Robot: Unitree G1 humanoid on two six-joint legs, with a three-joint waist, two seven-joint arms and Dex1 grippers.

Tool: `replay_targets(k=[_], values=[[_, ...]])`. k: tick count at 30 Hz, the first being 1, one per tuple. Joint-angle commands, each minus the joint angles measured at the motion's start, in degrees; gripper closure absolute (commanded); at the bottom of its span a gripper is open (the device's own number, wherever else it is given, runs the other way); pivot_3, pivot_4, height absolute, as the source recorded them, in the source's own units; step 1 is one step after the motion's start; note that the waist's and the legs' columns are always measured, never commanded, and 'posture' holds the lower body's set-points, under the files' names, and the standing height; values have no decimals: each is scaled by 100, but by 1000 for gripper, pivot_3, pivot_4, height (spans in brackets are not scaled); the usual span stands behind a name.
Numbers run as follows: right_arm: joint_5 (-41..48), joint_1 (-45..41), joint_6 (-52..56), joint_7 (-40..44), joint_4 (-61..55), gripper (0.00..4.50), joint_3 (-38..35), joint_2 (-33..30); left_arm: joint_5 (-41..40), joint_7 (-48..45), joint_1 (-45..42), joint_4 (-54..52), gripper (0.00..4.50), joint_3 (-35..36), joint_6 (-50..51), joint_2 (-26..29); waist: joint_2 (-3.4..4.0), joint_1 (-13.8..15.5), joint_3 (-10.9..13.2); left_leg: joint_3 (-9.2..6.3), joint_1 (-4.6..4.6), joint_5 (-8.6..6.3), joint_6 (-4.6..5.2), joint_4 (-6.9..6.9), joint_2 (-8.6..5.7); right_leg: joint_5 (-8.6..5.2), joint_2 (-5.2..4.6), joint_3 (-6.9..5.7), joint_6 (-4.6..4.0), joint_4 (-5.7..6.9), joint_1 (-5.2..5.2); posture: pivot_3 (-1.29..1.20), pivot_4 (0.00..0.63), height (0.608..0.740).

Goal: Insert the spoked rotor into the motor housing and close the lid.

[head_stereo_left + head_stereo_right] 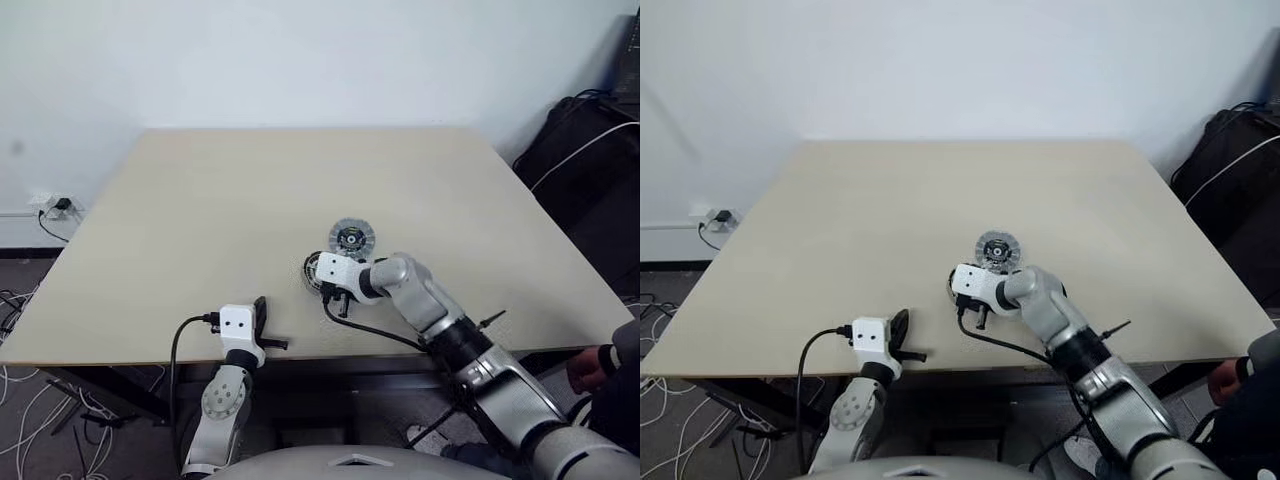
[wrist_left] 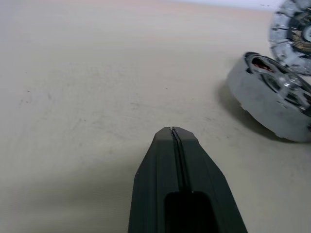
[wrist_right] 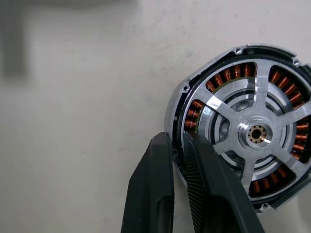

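Observation:
The motor housing (image 3: pixel 252 63) lies on the table with its copper windings showing, and the spoked rotor (image 3: pixel 256 133) sits inside it, spokes up. My right gripper (image 3: pixel 177 138) is shut on this assembly's rim, one finger outside the edge and the other over the windings. From the head views, the housing (image 1: pixel 312 268) peeks out behind the right wrist. The lid (image 1: pixel 352 238) lies just beyond it, silvery face up with a dark centre, and also shows in the left wrist view (image 2: pixel 291 34). My left gripper (image 2: pixel 174 130) is shut and empty near the table's front edge (image 1: pixel 260 310).
The beige table (image 1: pixel 220 200) has wide free surface to the left and behind the parts. A black bag (image 1: pixel 590 150) stands off the right edge. A person's hand (image 1: pixel 585 368) shows at the lower right. Cables lie on the floor at the left.

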Motion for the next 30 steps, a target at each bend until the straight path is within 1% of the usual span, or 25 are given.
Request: replay_targets(k=[1, 3, 7, 12, 16, 21, 23, 25, 30], values=[[212, 263, 801, -162, -1159, 4397, -498, -145, -58, -54, -53, -78, 4500, -57, -7, -59, -2, 14, 2, 0, -1, 0, 1, 0, 0, 0, -1, 0, 0, 0, 0, 0, 0, 740], [332, 488, 1249, -204, -1708, 4397, -648, -227, -66, -69, -54, -70, 4500, -64, 2, -57, -7, 24, 5, -4, -4, -1, 2, 1, -1, -1, -3, -5, -1, -1, -1, 0, 0, 740], [558, 697, 1941, -393, -2382, 4397, -856, -311, -70, -87, -75, -52, 4500, -68, 6, -52, -16, 3, 15, -4, -6, -1, 1, 3, 1, -2, -3, -11, -2, -2, -4, 0, 0, 740], [807, 902, 2656, -686, -2924, 4397, -1067, -458, -85, -153, -117, -22, 4500, -85, 44, -54, -20, 11, 18, -8, -7, 1, -2, 4, 2, -4, -3, -19, -4, -1, -4, 0, 0, 740], [1175, 899, 3086, -856, -3093, 4397, -1115, -375, -81, -194, -139, -3, 4500, -93, 64, -55, -22, 6, 19, -10, -10, 1, -2, 5, 1, -4, -4, -19, -4, -2, -5, 0, 0, 740], [1479, 746, 3452, -1311, -2687, 4397, -1065, 107, -76, -234, -187, 36, 4500, -100, 95, -45, -22, -7, 19, -12, -10, 3, -4, 5, 4, -4, 0, -21, -5, 1, -6, 0, 0, 740], [1576, 605, 3582, -1580, -2318, 4397, -1174, 454, -77, -238, -172, 23, 4500, -88, 95, -37, -22, -10, 19, -14, -9, 3, -4, 5, 3, -4, 0, -22, -4, 1, -3, 0, 0, 740], [1611, 446, 3543, -1840, -1879, 4397, -1175, 715, -76, -245, -156, 12, 4500, -75, 90, -26, -22, -13, 19, -13, -10, 3, -4, 9, 3, -4, 0, -22, -4, 2, -2, 0, 0, 740], [1704, 119, 3267, -2314, -1014, 4398, -1204, 1134, -68, -220, -129, -29, 4500, -29, 81, -16, -21, -9, 18, -18, -11, 3, -5, 10, 1, -3, 0, -23, -4, 2, 0, 0, 0, 740]])
